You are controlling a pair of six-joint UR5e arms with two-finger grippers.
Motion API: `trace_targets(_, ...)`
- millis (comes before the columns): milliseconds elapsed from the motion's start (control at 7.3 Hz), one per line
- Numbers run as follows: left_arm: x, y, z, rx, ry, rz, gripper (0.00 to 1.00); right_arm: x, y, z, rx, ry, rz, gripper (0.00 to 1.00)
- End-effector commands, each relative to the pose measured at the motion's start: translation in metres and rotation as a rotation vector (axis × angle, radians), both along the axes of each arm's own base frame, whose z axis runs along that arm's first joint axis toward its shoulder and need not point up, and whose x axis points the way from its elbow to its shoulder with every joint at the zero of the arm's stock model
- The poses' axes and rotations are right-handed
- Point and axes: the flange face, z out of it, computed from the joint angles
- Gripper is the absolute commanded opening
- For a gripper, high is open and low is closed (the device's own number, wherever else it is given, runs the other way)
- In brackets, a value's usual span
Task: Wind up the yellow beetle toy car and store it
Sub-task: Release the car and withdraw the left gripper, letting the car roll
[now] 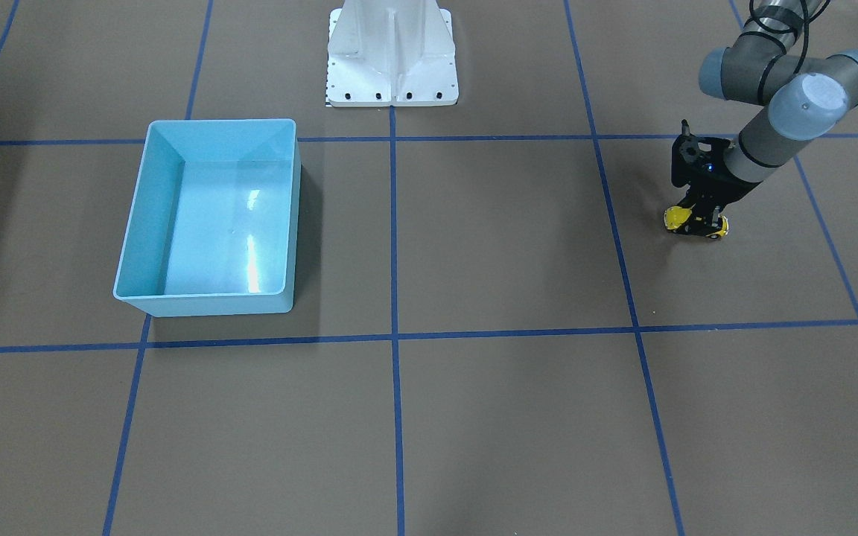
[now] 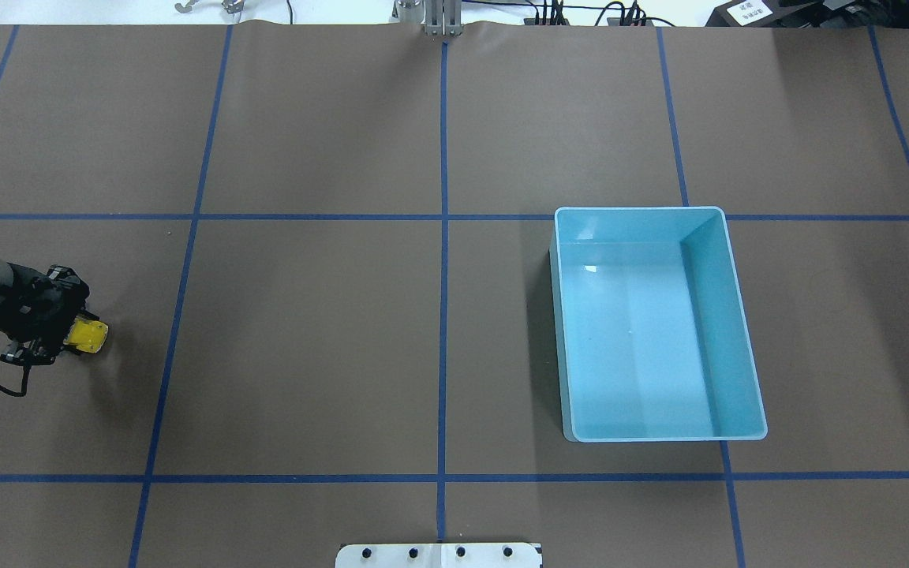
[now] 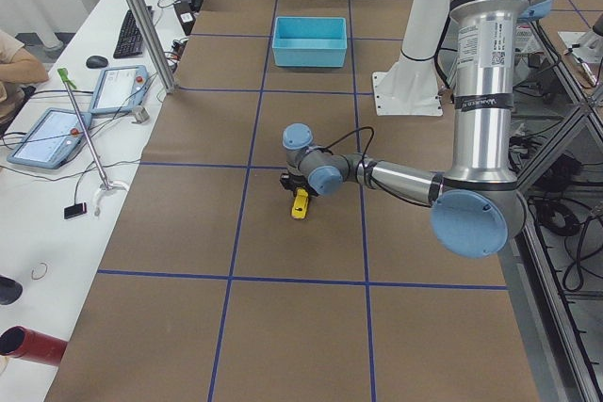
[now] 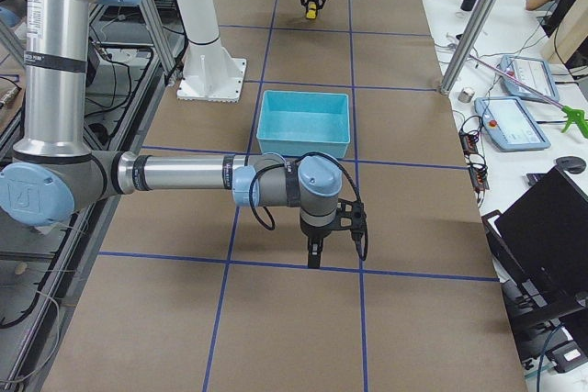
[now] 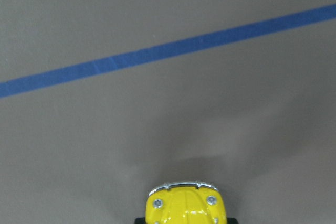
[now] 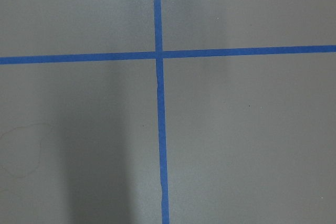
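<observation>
Yellow beetle toy car (image 1: 678, 218) is in my left tool (image 1: 701, 220) right now. The fingers are closed in on its sides, down at table (image 1: 503, 246) level, way out on the robot's left end. On the left wrist cam I only get the hood and chrome bumper poking in at the bottom edge, nose aimed toward a strip of blue tape (image 5: 168, 52). Can't tell if the wheels are actually touching the brown paper.

The light blue bin (image 2: 723, 331) sits open side up on the robot's right half, well apart from the car. The right tool (image 4: 314, 258) points straight down near a tape line, past the bin toward the table's right end. It only shows in the right side view, where I can tell it's wide open. Its wrist cam shows just a tape crossing.
</observation>
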Motion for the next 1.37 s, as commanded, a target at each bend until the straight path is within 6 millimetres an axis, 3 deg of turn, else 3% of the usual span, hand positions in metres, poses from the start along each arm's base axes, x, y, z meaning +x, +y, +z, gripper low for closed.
trace_targets(0, -0.020, -0.008, 0.019, 0.006, 0.014, 0.020, 0.07, 0.000, 0.000, 0.000, -0.001, 0.000, 0.000, 1.00)
trace_targets(137, -0.030, -0.013, 0.026, 0.006, 0.014, 0.019, 0.07, 0.000, 0.000, 0.000, -0.002, 0.000, 0.000, 1.00)
trace_targets(274, -0.037, -0.013, 0.029, 0.003, 0.010, 0.013, 0.99, 0.000, 0.000, 0.000, -0.001, 0.000, 0.000, 1.00)
trace_targets(411, -0.044, -0.016, 0.030, 0.001, 0.008, -0.005, 1.00, -0.001, 0.000, 0.000, -0.001, 0.000, -0.001, 1.00)
trace_targets(548, -0.066, -0.027, 0.035, -0.013, -0.003, -0.055, 1.00, -0.001, 0.000, 0.000, -0.001, 0.000, -0.001, 1.00)
trace_targets(959, -0.154, -0.056, 0.085, -0.108, -0.051, -0.249, 1.00, -0.002, 0.000, 0.000, -0.002, 0.000, -0.003, 1.00)
trace_targets(1232, -0.187, -0.072, 0.086, -0.230, -0.079, -0.374, 1.00, -0.002, 0.000, 0.000, -0.001, 0.000, -0.003, 1.00)
